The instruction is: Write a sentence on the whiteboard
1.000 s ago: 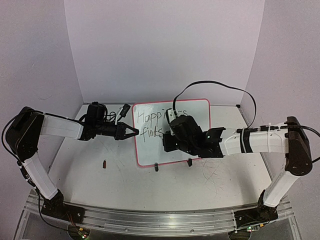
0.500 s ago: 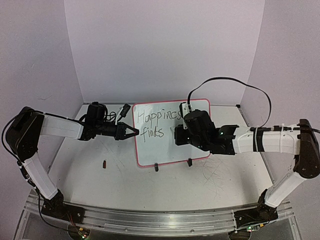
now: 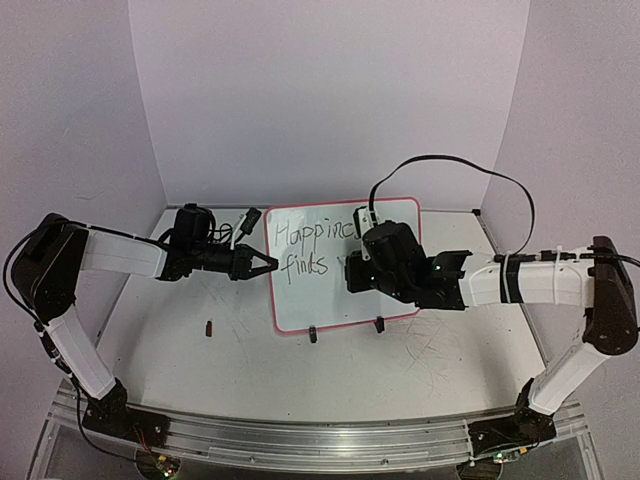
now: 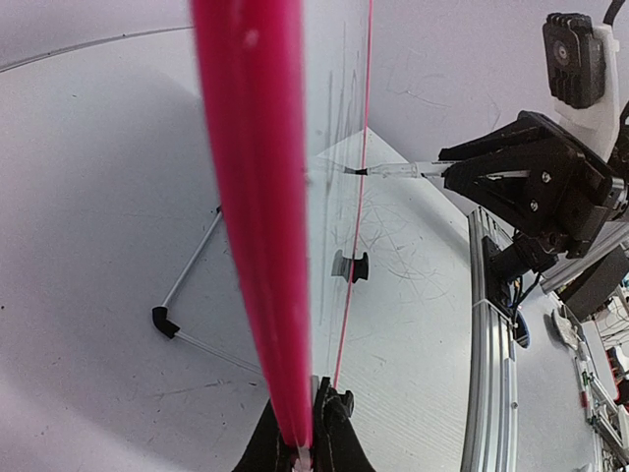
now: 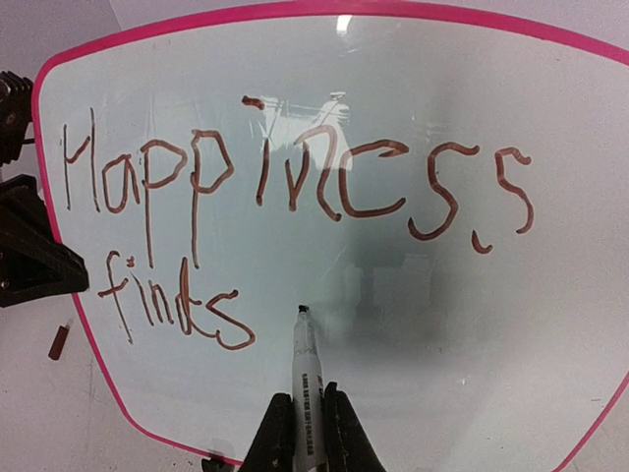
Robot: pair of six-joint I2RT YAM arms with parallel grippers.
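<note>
The whiteboard (image 3: 322,302) stands upright on the table with its pink frame (image 4: 257,216) seen edge-on in the left wrist view. My left gripper (image 3: 268,264) (image 4: 303,447) is shut on its left edge. The sentence (image 5: 295,182) (image 3: 305,245) reads "Happiness" with "finds" under it. My right gripper (image 5: 307,418) (image 3: 352,272) is shut on a white marker (image 5: 306,374). The marker's dark tip sits at the board just right of "finds". In the top view the right wrist hides the end of the top line.
Two black clip feet (image 3: 312,335) (image 3: 378,324) hold the whiteboard's lower edge. A small dark cap (image 3: 209,328) (image 5: 59,342) lies on the scuffed tabletop left of the board. A black cable (image 3: 450,165) arches above the right arm. Purple walls close in the back and sides.
My right arm has moved right along the board with the marker, then settled slightly back left, covering a little more of the top line. The left arm and the board have not moved.
</note>
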